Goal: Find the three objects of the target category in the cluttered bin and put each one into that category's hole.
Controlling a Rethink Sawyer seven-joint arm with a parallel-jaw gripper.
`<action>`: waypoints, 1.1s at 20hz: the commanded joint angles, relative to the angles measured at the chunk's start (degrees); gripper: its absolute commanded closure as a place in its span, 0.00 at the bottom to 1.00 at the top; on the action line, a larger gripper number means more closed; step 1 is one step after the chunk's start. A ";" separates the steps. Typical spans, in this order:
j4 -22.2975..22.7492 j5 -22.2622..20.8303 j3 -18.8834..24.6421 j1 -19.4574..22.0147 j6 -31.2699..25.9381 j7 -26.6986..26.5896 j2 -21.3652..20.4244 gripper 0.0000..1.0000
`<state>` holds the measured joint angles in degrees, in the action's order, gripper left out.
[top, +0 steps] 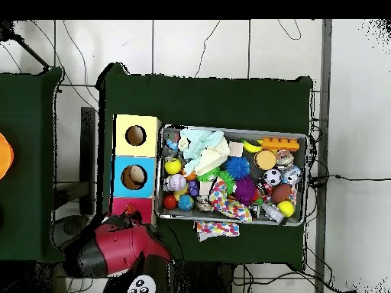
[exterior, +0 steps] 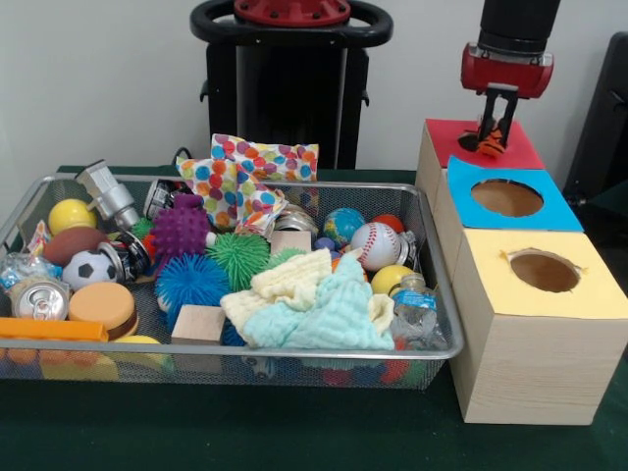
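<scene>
Green table (exterior: pixel 294 432), pincer (exterior: pixel 494 137) pinching orange striped toy (exterior: pixel 492 143) — over red box (exterior: pixel 510 147), hole hidden.

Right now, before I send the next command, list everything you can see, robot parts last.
wire mesh bin: one, silver, centre of the green table
spiky balls: three; purple, green, blue; mid bin
baseball: one, white, right side of bin
soccer ball: one, black and white, left side
globe ball: one, blue-green, behind the baseball
cloths: pale yellow and mint, front of bin
polka-dot bags: two, at the back rim
soda can: one, silver, front left
wooden blocks: two, tan
boxes with holes: three; yellow, blue, red tops; right of bin
gripper: over the red box, shut on orange striped toy
</scene>
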<state>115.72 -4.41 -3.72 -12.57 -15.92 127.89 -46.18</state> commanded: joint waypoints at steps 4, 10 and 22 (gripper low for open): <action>-3.98 -0.66 5.74 4.41 0.60 1.81 -2.96 0.00; -4.15 -1.18 5.97 4.49 0.35 1.50 -2.93 0.00; -5.38 -0.84 4.52 3.42 -1.16 3.08 -2.54 0.00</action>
<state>114.56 -4.40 -1.31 -9.86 -15.96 127.89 -48.84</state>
